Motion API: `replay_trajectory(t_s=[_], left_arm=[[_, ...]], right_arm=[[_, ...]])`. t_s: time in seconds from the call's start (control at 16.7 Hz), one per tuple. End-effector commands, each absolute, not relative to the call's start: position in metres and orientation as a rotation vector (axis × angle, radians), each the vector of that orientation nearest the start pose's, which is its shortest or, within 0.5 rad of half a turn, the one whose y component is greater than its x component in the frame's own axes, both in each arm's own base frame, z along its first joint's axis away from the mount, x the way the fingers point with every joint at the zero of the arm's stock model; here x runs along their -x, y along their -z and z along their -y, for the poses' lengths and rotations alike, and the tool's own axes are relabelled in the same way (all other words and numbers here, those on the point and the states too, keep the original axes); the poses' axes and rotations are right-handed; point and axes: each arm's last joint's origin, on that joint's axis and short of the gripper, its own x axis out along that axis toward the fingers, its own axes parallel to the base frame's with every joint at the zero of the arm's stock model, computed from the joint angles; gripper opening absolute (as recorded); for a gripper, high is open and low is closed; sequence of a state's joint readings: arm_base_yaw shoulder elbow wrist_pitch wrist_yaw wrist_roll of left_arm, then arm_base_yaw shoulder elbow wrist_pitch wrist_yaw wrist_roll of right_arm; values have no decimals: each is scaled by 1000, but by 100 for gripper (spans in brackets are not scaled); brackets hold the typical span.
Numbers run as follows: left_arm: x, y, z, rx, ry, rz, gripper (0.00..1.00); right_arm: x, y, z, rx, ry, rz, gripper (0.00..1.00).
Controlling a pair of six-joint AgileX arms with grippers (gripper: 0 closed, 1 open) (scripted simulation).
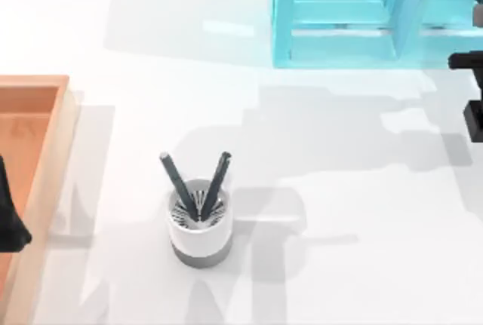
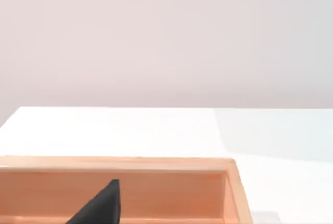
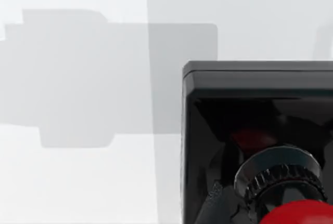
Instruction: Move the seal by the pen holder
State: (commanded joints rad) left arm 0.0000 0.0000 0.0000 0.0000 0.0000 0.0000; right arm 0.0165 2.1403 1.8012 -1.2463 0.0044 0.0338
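Seal (image 3: 250, 130) close up, black base, red knob.

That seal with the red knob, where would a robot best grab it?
By the red knob, coming from straight above: it stands up from the middle of the seal's black square base, narrower than the block, so fingers could close on its two sides. The right wrist view looks down on it from close.

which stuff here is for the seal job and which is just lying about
For the job:
seal, close under the right wrist camera
pen holder, with two pens, lower middle of the table

Lying about:
wooden tray at the left edge
blue rack at the back
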Motion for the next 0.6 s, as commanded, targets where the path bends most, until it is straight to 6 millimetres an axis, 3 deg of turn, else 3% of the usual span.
replay_trajectory(t_s=[0.3,0.42,0.6], left_arm=[[-106,-160,1,0,0,0,100],[-106,-160,1,0,0,0,100],[-106,-160,1,0,0,0,100]], right_arm=[[-411,-270,-77,-6,9,-1577,0],[-404,-286,-93,-7,9,-1572,0],[-401,-291,-98,-8,9,-1569,0]])
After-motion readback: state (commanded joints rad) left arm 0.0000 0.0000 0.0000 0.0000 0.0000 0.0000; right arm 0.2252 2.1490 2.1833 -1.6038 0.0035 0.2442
